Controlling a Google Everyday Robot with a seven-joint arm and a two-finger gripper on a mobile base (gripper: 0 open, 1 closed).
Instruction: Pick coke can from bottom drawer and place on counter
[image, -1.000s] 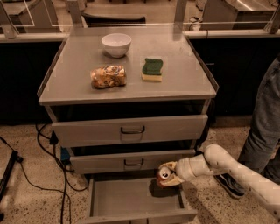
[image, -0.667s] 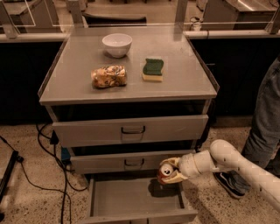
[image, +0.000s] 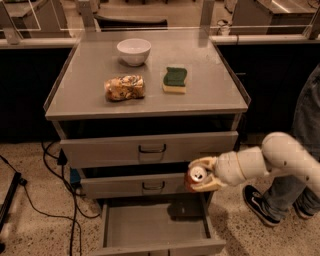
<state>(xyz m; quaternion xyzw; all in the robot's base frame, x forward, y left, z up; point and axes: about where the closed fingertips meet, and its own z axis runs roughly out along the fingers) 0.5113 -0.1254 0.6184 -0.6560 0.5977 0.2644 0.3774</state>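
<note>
Grips the coke can (image: 196, 176) in the tool (image: 198, 176), with both fingers closed on the side wall, one above and one below, and the silver top turned toward the camera. Holds it in the air at the right end of the middle drawer front, above the open bottom drawer (image: 150, 227) and well below the bench (image: 212, 97).

Probably light and fairly stiff, yet thin-walled: likely to dent under a hard squeeze and to slip on its smooth painted skin. Best taken across the middle of the body, clear of rim and pull tab, much as here. Seems tilted; likely needs bringing upright before release, or may roll.

Counts one can, one tool on one pale arm (image: 280, 157), and three drawers: two with dark handles, and the lowest pulled out. Finds on the bench one white bowl (image: 134, 51), one green-and-yellow sponge (image: 175, 80) and one crumpled snack bag (image: 125, 87), all well apart from the can.
</note>
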